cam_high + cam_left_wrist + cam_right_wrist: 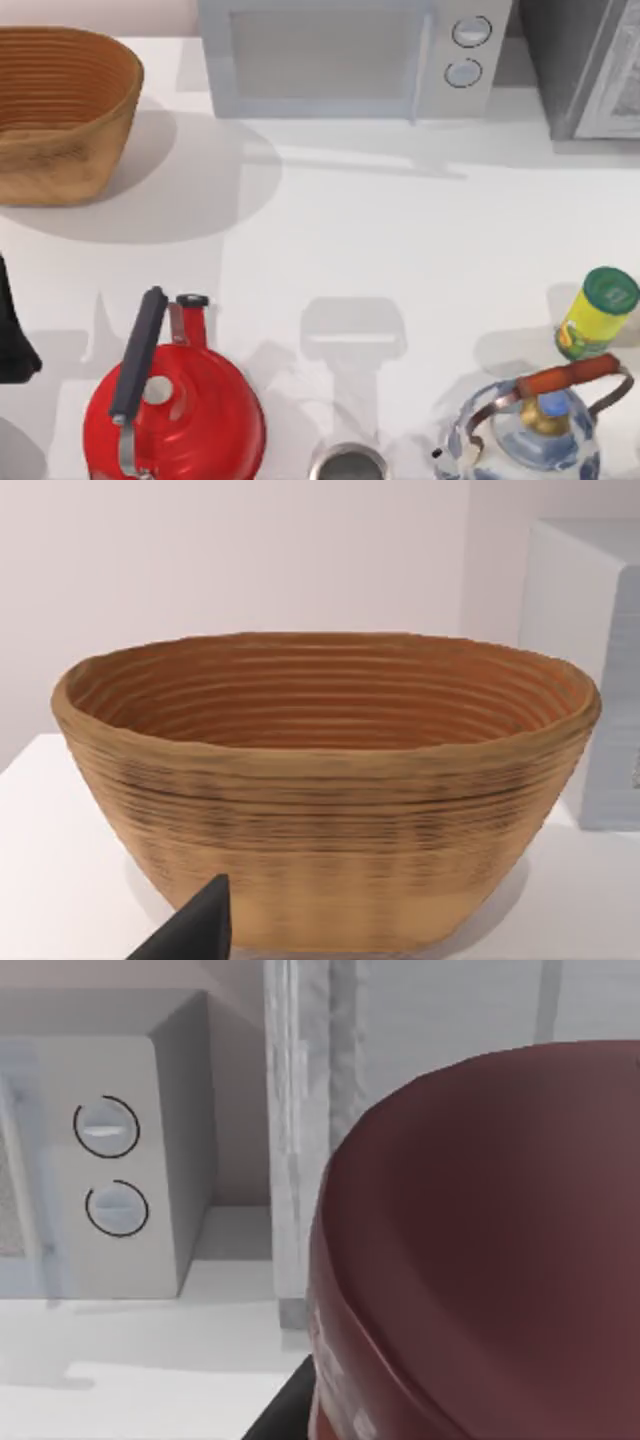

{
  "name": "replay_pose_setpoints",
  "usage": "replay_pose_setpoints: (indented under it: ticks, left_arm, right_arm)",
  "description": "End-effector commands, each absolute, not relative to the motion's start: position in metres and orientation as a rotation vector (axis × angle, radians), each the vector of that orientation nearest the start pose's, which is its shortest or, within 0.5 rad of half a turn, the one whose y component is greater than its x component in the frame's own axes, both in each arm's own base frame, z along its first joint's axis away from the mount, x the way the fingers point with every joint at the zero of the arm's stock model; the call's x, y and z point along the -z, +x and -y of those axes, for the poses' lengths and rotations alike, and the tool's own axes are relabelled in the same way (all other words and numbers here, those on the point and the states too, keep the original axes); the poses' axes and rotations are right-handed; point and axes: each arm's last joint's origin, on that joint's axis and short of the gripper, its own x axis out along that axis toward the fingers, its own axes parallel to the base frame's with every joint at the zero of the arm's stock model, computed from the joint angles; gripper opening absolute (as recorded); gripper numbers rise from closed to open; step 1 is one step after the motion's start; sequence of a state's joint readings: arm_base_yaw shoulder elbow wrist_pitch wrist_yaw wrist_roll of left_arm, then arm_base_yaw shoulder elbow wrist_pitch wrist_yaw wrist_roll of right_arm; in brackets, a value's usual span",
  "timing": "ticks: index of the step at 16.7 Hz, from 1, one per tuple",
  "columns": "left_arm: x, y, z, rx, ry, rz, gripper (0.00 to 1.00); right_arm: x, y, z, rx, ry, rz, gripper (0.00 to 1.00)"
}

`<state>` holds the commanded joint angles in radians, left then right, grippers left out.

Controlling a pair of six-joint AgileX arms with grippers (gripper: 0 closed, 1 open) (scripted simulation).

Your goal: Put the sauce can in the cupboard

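Right wrist view, carry phase. The sauce can (480,1260), a small round jar with a dark maroon lid, sits hard against the camera of your right gripper (292,1412). It is level with the two round knobs of the light grey microwave (110,1160), so the claw is judged to be clamped on the can and carrying it clear of the white table (400,230). The grey boxy cupboard (580,70) stands just to the right of the microwave, and its pale panelled door edge (300,1140) faces you.

Keep the can upright and approach the cupboard opening squarely, passing the microwave's knob side without brushing it. Let go only once the can rests inside.

Your left gripper (195,930) idles to the left of the microwave, facing the woven tan basket (320,780). You cannot tell whether that claw is open or closed.
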<state>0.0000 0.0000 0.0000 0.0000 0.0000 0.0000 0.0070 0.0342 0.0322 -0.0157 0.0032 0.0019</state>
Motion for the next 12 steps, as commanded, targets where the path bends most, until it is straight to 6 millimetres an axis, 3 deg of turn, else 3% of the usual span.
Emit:
replay_pose_setpoints:
  ticks: [3,6,9,12]
  left_arm:
    - [-0.160,0.106,0.001,0.000,0.000,0.000,1.00]
    - [-0.160,0.106,0.001,0.000,0.000,0.000,1.00]
    - [-0.160,0.106,0.001,0.000,0.000,0.000,1.00]
    - [-0.160,0.106,0.001,0.000,0.000,0.000,1.00]
  right_arm:
    - [-0.193,0.108,0.000,0.008,0.001,-0.072,0.00]
    - [-0.240,0.120,-0.002,0.028,-0.008,-0.143,0.00]
    - [-0.307,0.143,-0.006,0.040,-0.022,-0.173,0.00]
    - [-0.390,0.171,-0.014,0.038,-0.033,-0.132,0.00]
